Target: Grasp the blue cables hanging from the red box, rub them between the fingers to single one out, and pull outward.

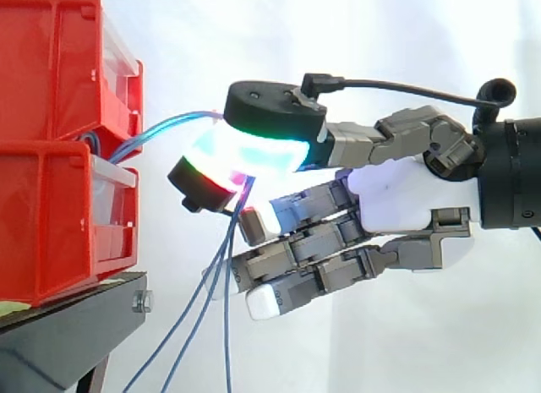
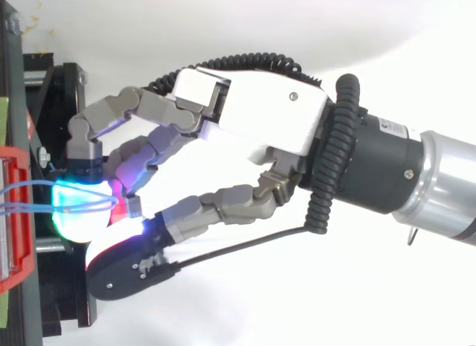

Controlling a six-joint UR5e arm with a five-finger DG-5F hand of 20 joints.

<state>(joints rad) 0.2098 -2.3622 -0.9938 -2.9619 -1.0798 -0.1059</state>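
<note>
Several thin blue cables (image 1: 166,127) come out of the gap between two stacked red boxes (image 1: 59,148) at the left and arc rightward. My hand (image 1: 397,199) reaches in from the right, and its glowing fingertips (image 1: 245,152) pinch the cables just beyond the boxes. Below the pinch the loose ends of the cables (image 1: 221,300) hang straight down past the curled lower fingers. From above, the blue cables (image 2: 44,197) run from the red box (image 2: 16,212) into the cyan-glowing pad (image 2: 78,208) of the hand (image 2: 253,115).
The red boxes sit on a black stand (image 1: 76,325) with a bolt at its corner. A white curtain (image 1: 380,38) fills the background. In the top view the black stand's frame (image 2: 52,100) lies along the left edge.
</note>
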